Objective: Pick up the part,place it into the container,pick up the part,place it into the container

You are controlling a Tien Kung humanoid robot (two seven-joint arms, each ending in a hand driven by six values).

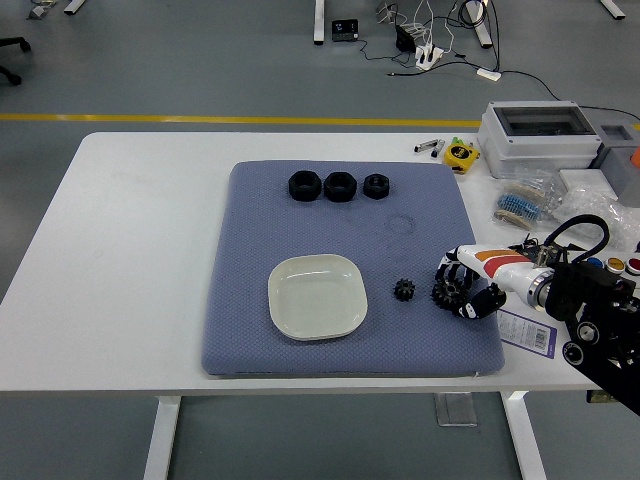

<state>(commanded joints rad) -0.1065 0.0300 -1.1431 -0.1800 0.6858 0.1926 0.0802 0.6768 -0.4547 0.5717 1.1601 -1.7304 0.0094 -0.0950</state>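
Gear parts: two black ones on the blue mat. Larger gear sits inside the right robot hand, fingers curled around it from above and the thumb side closing in from below. Looks like a grasp, gear resting on the mat, not lifted. Smaller gear lies just left of the robot hand, apart from it, untouched.

Container is the white square dish, further left of the robot hand past the small gear, nothing in it.

Three black nuts in a row at the mat's far edge, well up and left from the robot hand.

Right arm comes in from the lower right corner, white forearm shell with orange and red stripes, black wrist over the table edge. A purple-printed card lies on the table just under the wrist.

Beyond the robot hand, at the far right of the table: grey box with clear lid, a small yellow item, bagged parts.

Left arm not visible.
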